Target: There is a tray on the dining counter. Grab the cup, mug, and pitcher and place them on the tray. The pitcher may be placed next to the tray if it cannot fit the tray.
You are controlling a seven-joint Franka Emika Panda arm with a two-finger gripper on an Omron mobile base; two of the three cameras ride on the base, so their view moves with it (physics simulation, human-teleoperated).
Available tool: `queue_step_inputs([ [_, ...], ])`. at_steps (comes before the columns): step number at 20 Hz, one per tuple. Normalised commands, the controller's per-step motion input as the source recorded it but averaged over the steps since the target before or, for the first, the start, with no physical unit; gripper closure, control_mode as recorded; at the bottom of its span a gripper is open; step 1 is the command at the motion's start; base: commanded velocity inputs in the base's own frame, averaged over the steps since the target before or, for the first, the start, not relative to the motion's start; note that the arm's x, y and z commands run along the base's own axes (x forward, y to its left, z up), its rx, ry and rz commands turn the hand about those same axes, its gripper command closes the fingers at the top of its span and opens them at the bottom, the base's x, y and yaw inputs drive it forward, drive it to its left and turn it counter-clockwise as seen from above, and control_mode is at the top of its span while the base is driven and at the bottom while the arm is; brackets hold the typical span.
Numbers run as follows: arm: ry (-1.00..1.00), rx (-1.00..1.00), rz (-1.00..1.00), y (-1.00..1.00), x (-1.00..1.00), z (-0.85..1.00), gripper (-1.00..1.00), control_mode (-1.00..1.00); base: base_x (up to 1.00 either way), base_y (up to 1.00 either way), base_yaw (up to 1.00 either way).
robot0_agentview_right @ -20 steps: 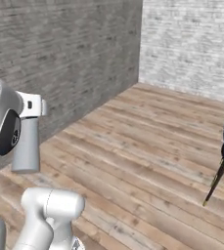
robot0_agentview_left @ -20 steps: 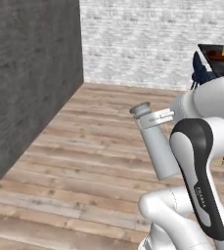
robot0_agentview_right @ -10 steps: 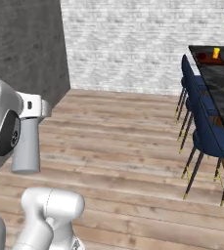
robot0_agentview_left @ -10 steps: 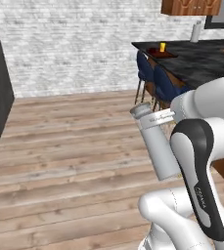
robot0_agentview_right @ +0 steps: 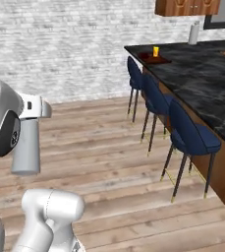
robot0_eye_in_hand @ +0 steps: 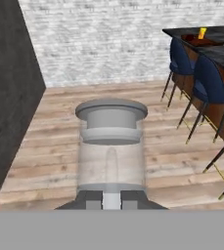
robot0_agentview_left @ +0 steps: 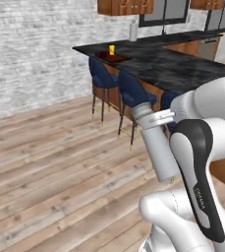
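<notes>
**Carrying the pitcher to the counter**

The robot has the pitcher (robot0_eye_in_hand: pixel 111 146) out in front of it. The gripper (robot0_eye_in_hand: pixel 111 199) is closed tight on the upper part of the pitcher, and the lid points away from the hand. From the side, the pitcher (robot0_agentview_left: pixel 154 142) leans a little in the air above the wood floor.

The dining counter (robot0_agentview_right: pixel 202 78) is well apart from the pitcher, past a row of blue stools (robot0_agentview_right: pixel 190 140). At the far end of the counter sits the tray (robot0_agentview_right: pixel 154 58), and the yellow cup (robot0_agentview_right: pixel 155 51) stands on it. A white paper towel roll (robot0_agentview_right: pixel 194 33) stands farther back on the counter. I cannot make out the mug.

I think the job now is to bring the pitcher to the tray. The robot should roll slowly, keep a firm hold, steer wide of the stools, and set the pitcher down beside the cup without bumping it
</notes>
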Motion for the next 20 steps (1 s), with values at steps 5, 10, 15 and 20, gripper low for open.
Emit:
queue_step_inputs([
  [5,0.0,0.0,0.0,0.0,0.0,0.0,1.0,1.0,1.0,0.93,-0.52],
  [10,0.0,0.0,0.0,0.0,0.0,0.0,1.0,1.0,1.0,0.81,-0.46],
  [15,0.0,0.0,0.0,0.0,0.0,0.0,1.0,1.0,0.91,0.97,-0.4],
  [20,0.0,0.0,0.0,0.0,0.0,0.0,1.0,1.0,0.48,1.0,-0.31],
])
